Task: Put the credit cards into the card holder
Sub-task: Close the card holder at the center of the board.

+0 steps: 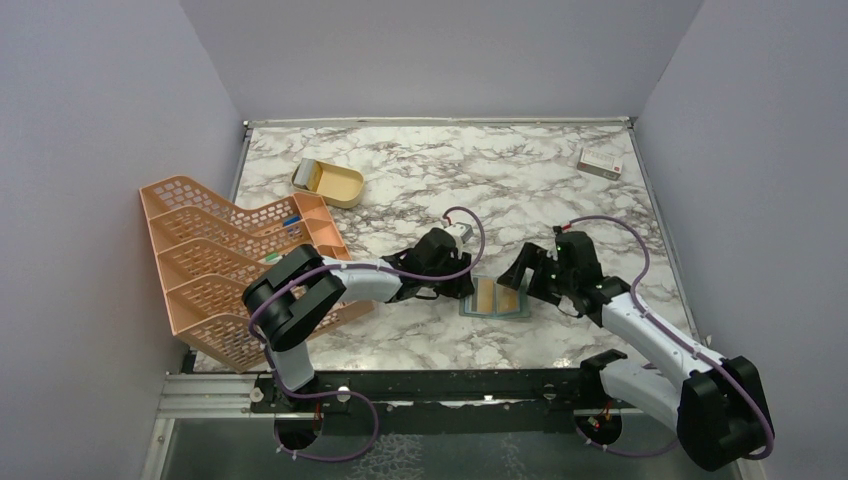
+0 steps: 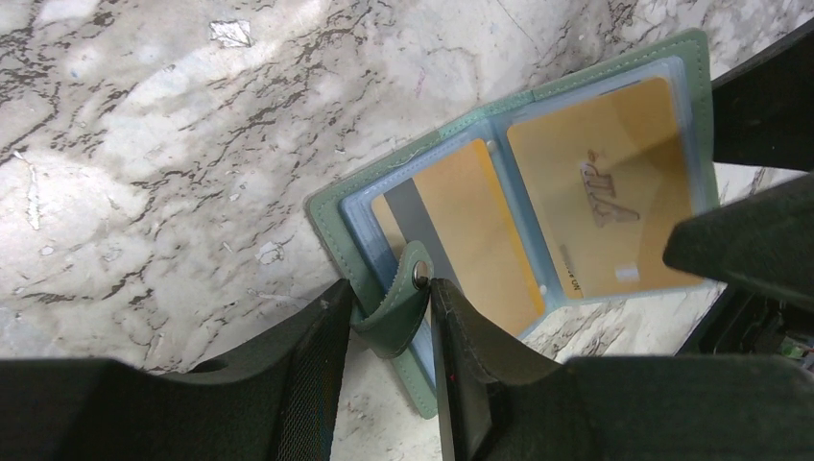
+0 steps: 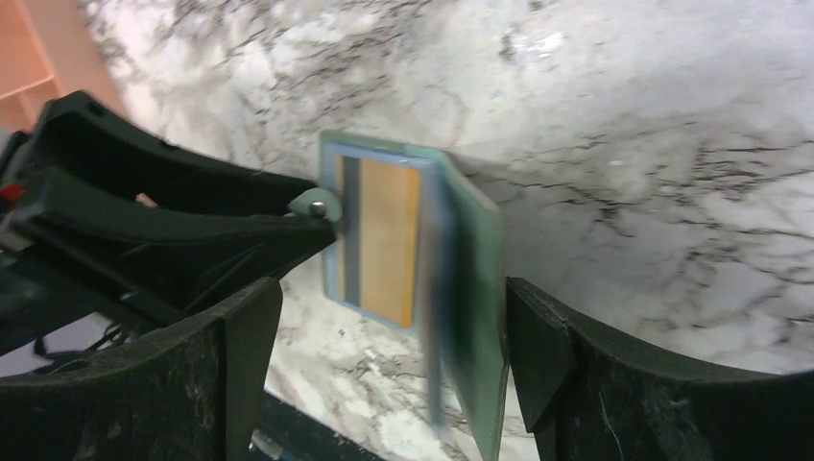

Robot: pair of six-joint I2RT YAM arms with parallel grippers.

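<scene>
Marble table (image 1: 560, 200). A peach mesh rack (image 1: 220, 260) stands at its left edge, overhanging the side.
Both arms reach in to the middle near part of the table and meet at the card holder (image 2: 328, 219).
A gold tin (image 1: 328, 182) sits at far left, well away from the holder. A white box (image 1: 600, 163) sits at the far right corner.
The card holder lies open on the marble between the 2 grippers, pale blue inside face up and green rim showing. The right wrist view shows its right half tilted up off the table with the green outer face visible. That part is blurred.
2 credit cards (image 2: 600, 192) are both inside the holder under its clear sleeves, 1 per half. The striped card (image 2: 470, 240) is in the left half and the printed card is in the right half.
Left gripper (image 2: 386, 305): clamped on the snap tab (image 2: 408, 288) at the holder's near left edge, with the tab pinched between both fingers.
Right gripper (image 3: 392, 303): fingers spread wide and straddling the raised right half. I can't tell whether either finger touches it.
</scene>
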